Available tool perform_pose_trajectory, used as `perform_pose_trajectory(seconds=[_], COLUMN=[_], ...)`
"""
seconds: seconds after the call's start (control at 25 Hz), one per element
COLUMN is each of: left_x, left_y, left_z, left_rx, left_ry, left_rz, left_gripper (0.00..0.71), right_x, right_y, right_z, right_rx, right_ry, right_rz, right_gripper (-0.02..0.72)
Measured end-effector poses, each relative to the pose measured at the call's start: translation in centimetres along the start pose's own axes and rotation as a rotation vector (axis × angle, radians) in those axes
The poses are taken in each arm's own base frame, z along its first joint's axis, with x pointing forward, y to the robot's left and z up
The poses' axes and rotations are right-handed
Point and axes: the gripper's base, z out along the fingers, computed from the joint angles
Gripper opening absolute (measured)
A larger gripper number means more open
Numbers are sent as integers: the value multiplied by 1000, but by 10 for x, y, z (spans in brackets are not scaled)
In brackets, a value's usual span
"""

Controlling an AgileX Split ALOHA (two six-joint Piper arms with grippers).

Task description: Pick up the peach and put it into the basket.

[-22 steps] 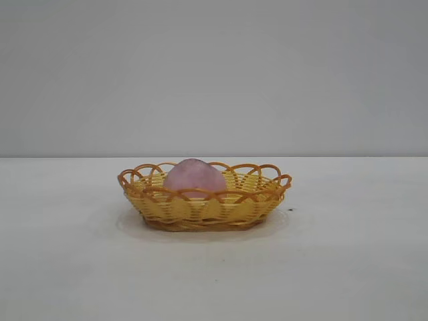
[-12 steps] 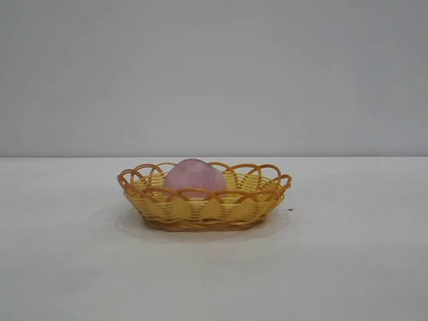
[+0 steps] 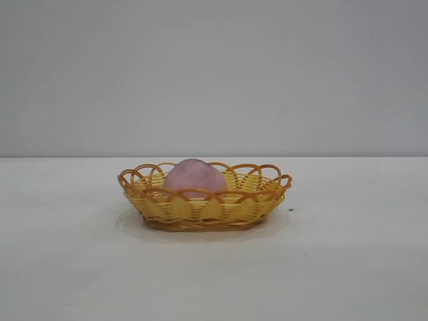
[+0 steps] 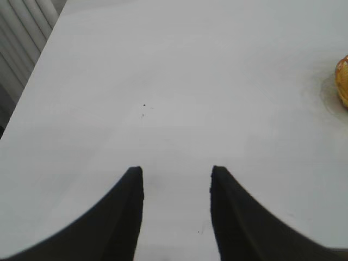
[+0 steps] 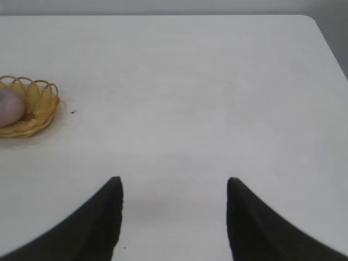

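Exterior view: peach [image 3: 194, 178] is seated inside basket [image 3: 204, 209], toward its left end, on white table [image 3: 348, 267], well clear of every table edge. No shift is noted against the two earlier frames; nothing is found to have moved, so the placing is judged complete. Neither arm is seen here. Left gripper [image 4: 176, 179] and right gripper [image 5: 174, 187] are held spread apart and empty over bare table, far from the basket. No brands, labels or writing are found.
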Motion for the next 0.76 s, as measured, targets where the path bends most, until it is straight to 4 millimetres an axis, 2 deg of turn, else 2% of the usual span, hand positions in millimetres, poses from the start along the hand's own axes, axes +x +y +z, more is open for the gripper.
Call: perform_pose_trajectory(seconds=[0.4,0.44,0.76], left_x=[0,0,0], left_y=[0,0,0], left_z=[0,0,0], left_rx=[0,0,0], left_ry=[0,0,0], left_rz=[0,0,0], left_gripper=[191,191,191], right_x=[0,0,0], right_y=[0,0,0], right_z=[0,0,0], right_rx=[0,0,0], right_ry=[0,0,0], right_rz=[0,0,0], right_gripper=[405,356,355])
